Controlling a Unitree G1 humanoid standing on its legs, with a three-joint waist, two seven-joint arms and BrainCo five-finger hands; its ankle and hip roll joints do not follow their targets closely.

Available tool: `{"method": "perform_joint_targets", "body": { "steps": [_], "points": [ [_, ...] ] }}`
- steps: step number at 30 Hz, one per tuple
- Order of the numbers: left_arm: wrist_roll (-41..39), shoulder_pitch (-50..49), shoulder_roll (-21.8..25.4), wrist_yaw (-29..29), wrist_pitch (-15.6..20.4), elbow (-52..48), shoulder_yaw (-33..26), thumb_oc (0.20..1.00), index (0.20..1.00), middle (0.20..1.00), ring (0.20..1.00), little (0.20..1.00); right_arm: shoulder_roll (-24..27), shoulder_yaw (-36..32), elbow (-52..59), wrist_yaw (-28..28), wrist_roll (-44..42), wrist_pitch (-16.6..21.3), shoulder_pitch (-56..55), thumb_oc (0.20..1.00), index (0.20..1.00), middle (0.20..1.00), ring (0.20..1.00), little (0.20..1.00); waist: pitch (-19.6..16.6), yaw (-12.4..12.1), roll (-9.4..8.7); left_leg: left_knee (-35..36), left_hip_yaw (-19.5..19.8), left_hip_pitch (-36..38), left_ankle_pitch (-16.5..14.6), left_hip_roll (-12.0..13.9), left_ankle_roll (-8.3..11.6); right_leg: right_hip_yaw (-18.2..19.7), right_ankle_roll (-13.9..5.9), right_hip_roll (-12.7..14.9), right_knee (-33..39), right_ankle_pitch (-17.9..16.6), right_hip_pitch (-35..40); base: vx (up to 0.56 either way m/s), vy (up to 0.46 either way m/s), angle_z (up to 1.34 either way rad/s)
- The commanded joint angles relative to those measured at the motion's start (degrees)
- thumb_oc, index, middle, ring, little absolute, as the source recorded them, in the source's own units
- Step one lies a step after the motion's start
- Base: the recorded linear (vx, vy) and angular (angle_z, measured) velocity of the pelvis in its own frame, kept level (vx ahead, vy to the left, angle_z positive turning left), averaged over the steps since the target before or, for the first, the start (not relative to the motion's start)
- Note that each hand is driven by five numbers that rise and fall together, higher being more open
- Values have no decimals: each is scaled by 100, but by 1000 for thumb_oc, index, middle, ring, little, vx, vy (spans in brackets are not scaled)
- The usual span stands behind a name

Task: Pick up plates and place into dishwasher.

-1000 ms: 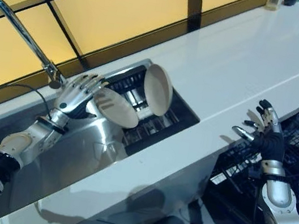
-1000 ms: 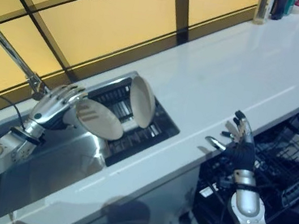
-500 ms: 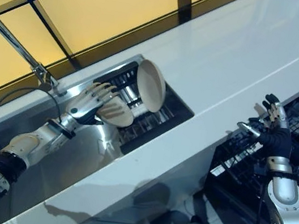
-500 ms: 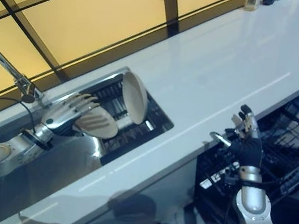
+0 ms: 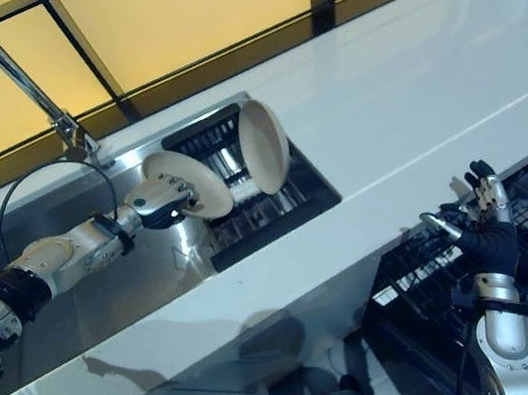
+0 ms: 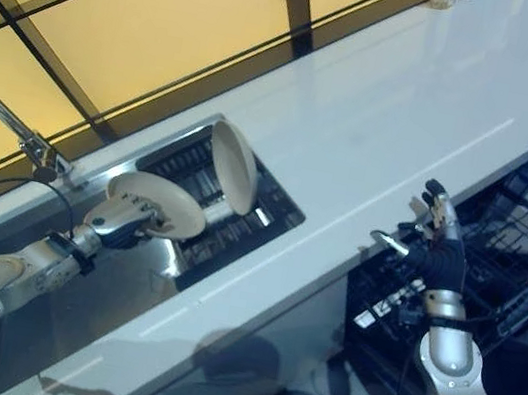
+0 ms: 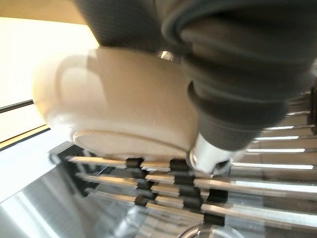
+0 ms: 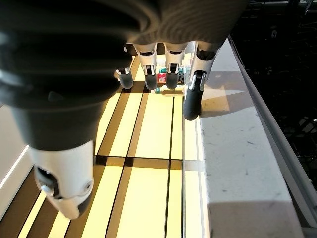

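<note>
- Over the sink (image 5: 143,284), beside the dark drying rack (image 5: 275,194) set into its far end, the left hand (image 5: 164,203) has closed on a beige plate (image 5: 196,181); a second ago its fingers were spread above that plate's near edge, and now they curl over its near rim.
- From the left wrist view the plate's (image 7: 119,109) underside lies against the hand, just above the rack's metal bars (image 7: 163,183), so it looks lifted free or nearly so, though I cannot tell whether its far edge touches the rack.
- One more beige plate (image 5: 264,147) stands on edge in the rack, just beyond the held one and apart from it.
- To the rack's right, across the white counter (image 5: 430,114), the right hand (image 5: 478,223) hangs with fingers straight and spread, holding nothing, above the black dishwasher basket (image 5: 450,300) at the counter's front edge; it has barely shifted.
- My reading: the grasp is the real change. The first plate now seems secured, so the carry across to the dishwasher basket comes next, and the upright plate waits.
- A grip on one rim alone could let the plate swing or slip on the way.
</note>
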State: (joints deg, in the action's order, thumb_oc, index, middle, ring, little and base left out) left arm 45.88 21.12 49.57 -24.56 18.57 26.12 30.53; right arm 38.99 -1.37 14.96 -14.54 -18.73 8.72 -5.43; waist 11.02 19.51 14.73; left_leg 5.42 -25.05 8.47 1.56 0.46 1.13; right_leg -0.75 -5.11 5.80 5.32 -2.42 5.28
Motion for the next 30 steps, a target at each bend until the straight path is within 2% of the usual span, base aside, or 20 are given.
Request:
{"method": "perform_joint_targets", "body": {
  "steps": [1, 8, 13, 20, 22, 30],
  "points": [
    [-252, 419, -22, -120, 3, 319, -239, 200, 200, 200, 200, 200, 42, -11, 8, 54, -40, -77, -32, 1000, 1000, 1000, 1000, 1000, -190, 21, -307, -192, -58, 246, -543, -215, -92, -127, -350, 309, -226, 127, -431, 0, 0, 0],
    [-142, 384, -19, -289, -44, 330, -291, 200, 200, 200, 200, 200, 36, -57, 5, 88, -59, -86, -52, 1000, 1000, 1000, 1000, 1000, -214, -1, -307, -170, -23, 262, -529, -217, -78, -163, -346, 314, -209, 133, -394, 0, 0, 0],
    [-239, 363, 32, -639, -127, 344, -381, 200, 200, 200, 200, 200, -29, -21, -15, 68, -18, -71, -47, 1000, 1000, 1000, 1000, 1000, -259, -46, -314, -138, 8, 283, -528, -222, -77, -202, -345, 315, -176, 137, -350, 0, 0, 0],
    [-698, 157, -49, -1195, -197, 293, -832, 200, 200, 200, 200, 200, -201, 19, -18, 10, 74, -16, -77, 1000, 1000, 1000, 1000, 1000, -321, -147, -389, -103, 58, 313, -530, -211, -76, -266, -332, 290, -136, 141, -283, -23, -16, 1],
    [-752, 79, -45, -1260, -136, 222, -1021, 200, 200, 200, 200, 200, -262, -2, -40, 15, 95, 14, -85, 1000, 1000, 1000, 1000, 1000, -353, -197, -414, -84, 76, 327, -534, -206, -73, -307, -329, 286, -103, 140, -246, -45, -19, 1],
    [-1019, -137, 12, -1525, -298, -22, -1402, 200, 200, 200, 200, 200, -396, 11, -42, -14, 115, -39, -7, 1000, 1000, 1000, 1000, 1000, -480, -366, -520, -52, 165, 367, -547, -160, -49, -421, -317, 255, -66, 162, -153, -44, -15, 6]
  ]
}}
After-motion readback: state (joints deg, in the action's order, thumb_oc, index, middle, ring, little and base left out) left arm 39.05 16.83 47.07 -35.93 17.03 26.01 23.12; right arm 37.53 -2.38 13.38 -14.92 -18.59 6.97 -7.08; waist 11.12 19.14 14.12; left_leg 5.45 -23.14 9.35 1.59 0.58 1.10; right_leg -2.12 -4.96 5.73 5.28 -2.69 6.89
